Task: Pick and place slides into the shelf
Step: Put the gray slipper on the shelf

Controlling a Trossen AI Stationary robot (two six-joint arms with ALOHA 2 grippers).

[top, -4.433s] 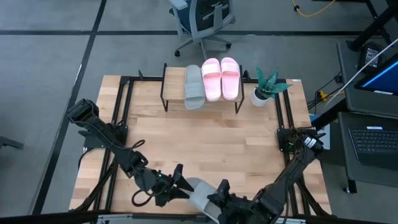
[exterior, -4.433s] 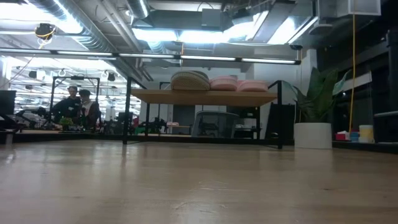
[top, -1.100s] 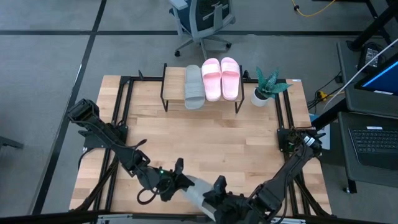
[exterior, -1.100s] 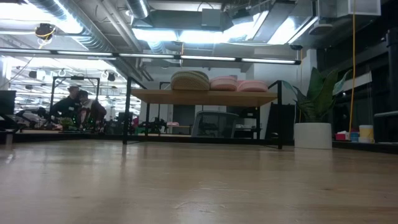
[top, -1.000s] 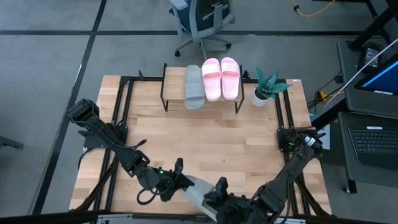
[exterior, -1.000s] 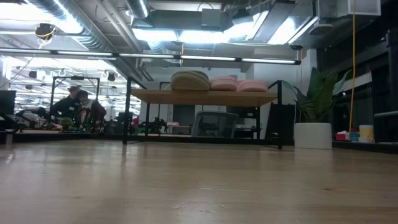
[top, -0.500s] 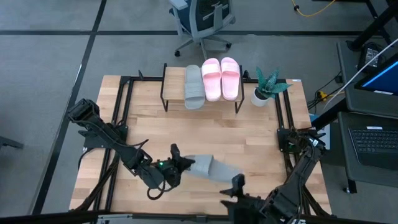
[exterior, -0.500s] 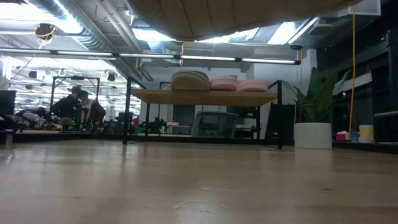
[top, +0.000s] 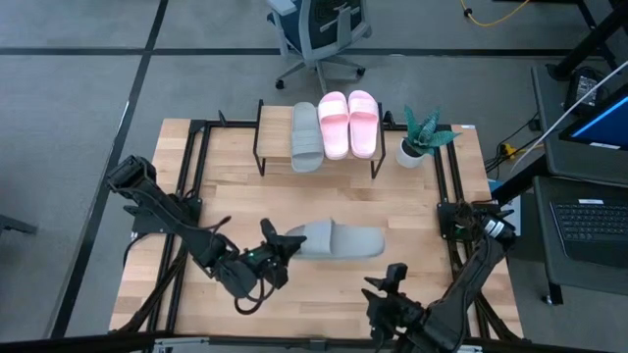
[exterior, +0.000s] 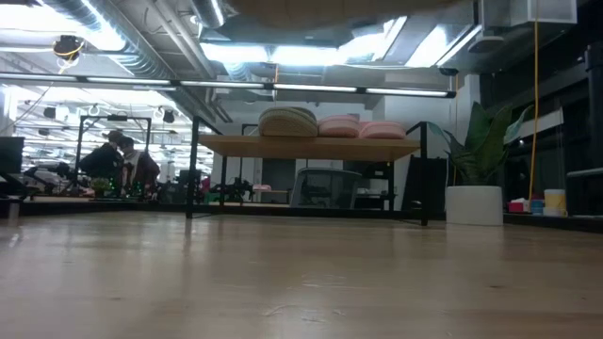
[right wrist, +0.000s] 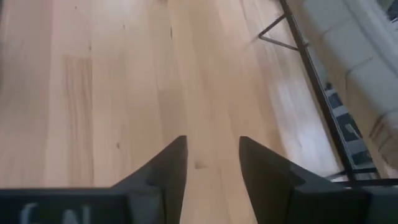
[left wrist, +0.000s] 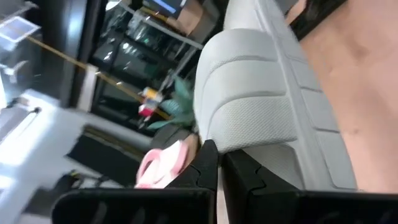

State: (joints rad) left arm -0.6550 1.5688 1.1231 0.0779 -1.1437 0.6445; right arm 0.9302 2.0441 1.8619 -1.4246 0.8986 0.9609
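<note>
Last grey slide carried over the table toward the shelf

The wooden table (top: 392,211) carries the shelf (top: 275,127) at its far edge, and three slides already lie on the top board: one grey slide (top: 306,137) and two pink slides (top: 347,124), with free board beside the grey one. The fourth slide (top: 334,240) hangs over the middle of the table, lying crosswise. The left hand (top: 280,243) pinches one end of its sole between the pressed fingers (left wrist: 208,168). The foam looks light and soft, so I think it can bend or swing from such an end grip; the thick sole edge seems the best hold. The right hand (top: 391,281) waits near the front edge, fingers spread, holding nothing.
</note>
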